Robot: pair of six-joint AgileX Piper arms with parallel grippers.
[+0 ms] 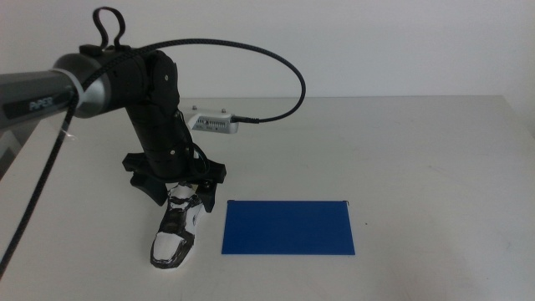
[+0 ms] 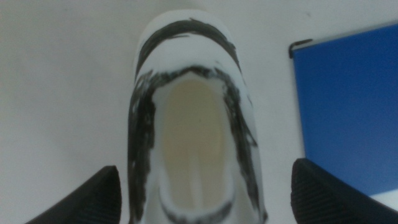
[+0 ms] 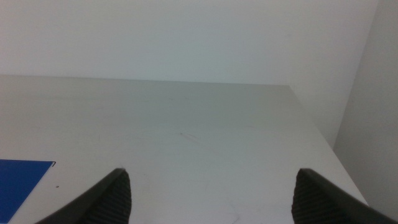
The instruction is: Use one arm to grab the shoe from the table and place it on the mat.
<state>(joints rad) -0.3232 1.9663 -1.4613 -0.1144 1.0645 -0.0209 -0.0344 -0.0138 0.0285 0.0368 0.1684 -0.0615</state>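
The black-and-white shoe [image 1: 174, 232] lies on the white table [image 1: 418, 150], its white toe toward the camera, just left of the blue mat [image 1: 288, 227]. The left arm [image 1: 155, 109] reaches down from the left, and my left gripper [image 1: 182, 191] sits over the shoe's heel end. The left wrist view looks straight down into the shoe's opening [image 2: 193, 143], with my left gripper [image 2: 208, 165] open and one jaw on each side of the shoe, small gaps showing. The mat [image 2: 348, 106] lies beside it. My right gripper [image 3: 211, 177] stands open over bare table, holding nothing.
A small white box [image 1: 213, 122] on a black cable hangs behind the left arm. A corner of the mat [image 3: 18, 180] shows in the right wrist view, as does the table's far edge [image 3: 186, 81] against a pale wall.
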